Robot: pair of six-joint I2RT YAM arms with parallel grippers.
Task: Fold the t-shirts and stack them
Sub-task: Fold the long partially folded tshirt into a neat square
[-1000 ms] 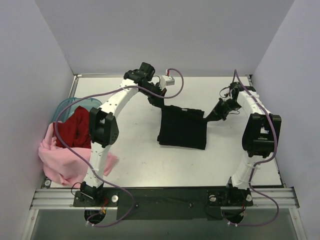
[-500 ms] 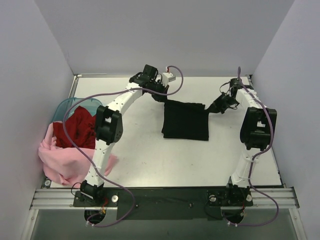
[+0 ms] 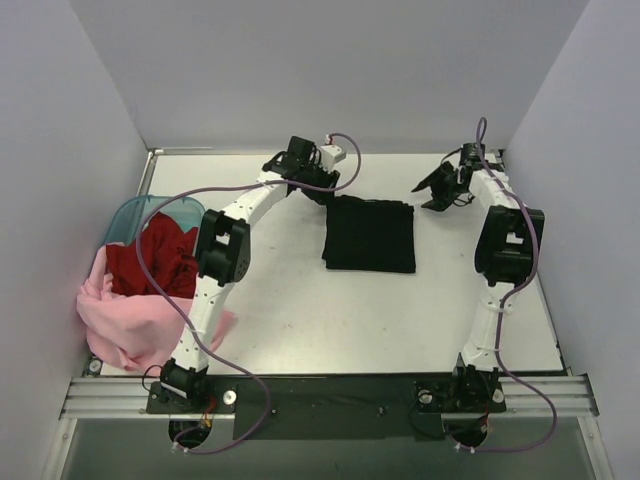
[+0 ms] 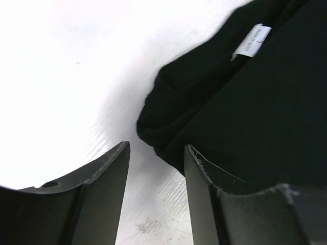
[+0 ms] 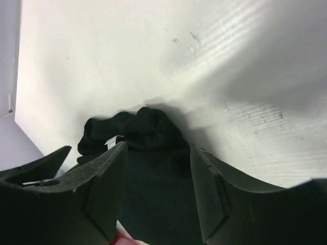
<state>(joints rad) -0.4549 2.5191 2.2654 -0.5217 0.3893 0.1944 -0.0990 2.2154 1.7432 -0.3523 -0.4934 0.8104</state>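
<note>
Showing plain black all over the folded black t-shirt (image 3: 369,235), with a small white label (image 4: 254,41) carrying dark lettering. Reading bright white on the desk (image 3: 300,320), faintly streaked and speckled with grey up close. Glowing deep red on the red t-shirt (image 3: 150,262) and soft on the pale pink t-shirt (image 3: 118,325). Tinting translucent teal on the tub (image 3: 128,212). Appearing matte dark grey on the left fingers (image 4: 104,178) and right fingers (image 5: 102,173), white with black joints on the arms (image 3: 245,205), purple on the cables (image 3: 357,158).
</note>
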